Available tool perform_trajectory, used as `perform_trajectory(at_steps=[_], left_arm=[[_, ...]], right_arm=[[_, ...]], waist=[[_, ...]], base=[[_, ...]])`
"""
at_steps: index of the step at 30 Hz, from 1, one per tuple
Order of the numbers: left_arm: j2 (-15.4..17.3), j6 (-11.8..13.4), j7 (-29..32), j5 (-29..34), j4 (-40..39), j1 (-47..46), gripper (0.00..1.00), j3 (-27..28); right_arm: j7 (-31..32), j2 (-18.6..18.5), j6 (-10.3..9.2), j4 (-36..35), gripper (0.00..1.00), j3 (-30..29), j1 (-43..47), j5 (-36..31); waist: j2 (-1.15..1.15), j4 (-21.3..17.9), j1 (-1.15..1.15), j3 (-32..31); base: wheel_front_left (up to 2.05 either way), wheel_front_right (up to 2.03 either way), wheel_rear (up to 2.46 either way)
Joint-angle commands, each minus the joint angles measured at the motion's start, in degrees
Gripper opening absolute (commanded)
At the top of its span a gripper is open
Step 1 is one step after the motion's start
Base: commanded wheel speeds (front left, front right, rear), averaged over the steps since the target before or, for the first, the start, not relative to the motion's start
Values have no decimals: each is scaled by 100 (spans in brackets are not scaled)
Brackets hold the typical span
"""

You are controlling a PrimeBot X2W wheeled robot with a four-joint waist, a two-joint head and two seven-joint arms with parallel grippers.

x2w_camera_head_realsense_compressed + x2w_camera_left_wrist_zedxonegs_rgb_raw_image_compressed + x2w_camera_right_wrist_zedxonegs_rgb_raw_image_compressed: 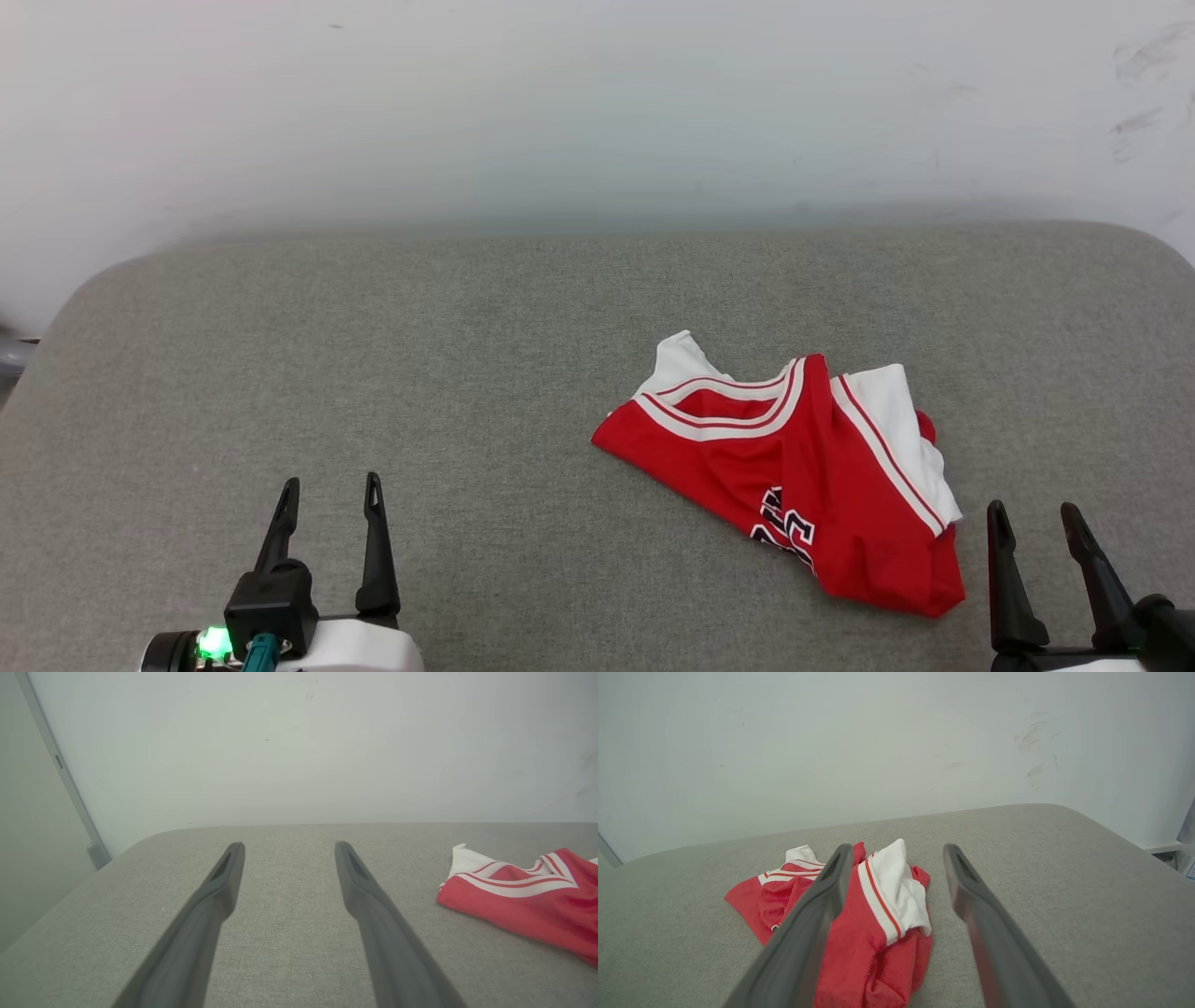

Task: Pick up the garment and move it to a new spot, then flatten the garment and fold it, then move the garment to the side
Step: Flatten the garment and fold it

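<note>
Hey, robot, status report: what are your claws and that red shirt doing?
Left gripper open, empty. Right gripper open, empty, beside the garment. Garment crumpled on grey surface, untouched. Nothing in the way.

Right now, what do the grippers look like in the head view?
Left gripper: two long, tapered dark fingers on a black block, white wrist housing, a lit green light and teal connector. Right gripper: same dark fingers, black base.

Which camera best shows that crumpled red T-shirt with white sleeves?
Head view: the whole red, white-sleeved T-shirt lies uncovered, lettering showing. The left wrist view crops it at the edge; the right wrist view has a dark finger across it.
</note>
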Motion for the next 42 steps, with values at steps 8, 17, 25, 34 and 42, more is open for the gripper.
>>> perform_trajectory(at_steps=[8,17,25,34,42], left_arm=[[-167,-261,-15,269,48,73,100,242],[-308,-428,-15,426,78,92,100,400],[-391,-595,-15,529,131,-85,100,417],[-481,-688,-15,584,120,-314,100,398],[-528,-769,-15,623,89,-655,100,356]], right_arm=[[-12,14,-4,18,100,-11,28,34],[-13,11,-3,-41,100,-240,-324,160],[-12,-345,-4,-261,100,-387,-1536,-174],[544,-1982,-5,835,100,986,-3104,435],[2949,-3400,-7,1226,100,2884,-3991,1827]], waist=[[0,3,0,3],[0,-28,0,25],[0,-25,0,137],[0,105,0,575],[0,249,0,1037]], base=[[0,0,0],[0,0,0],[0,0,0],[0,0,0],[0,0,0]])
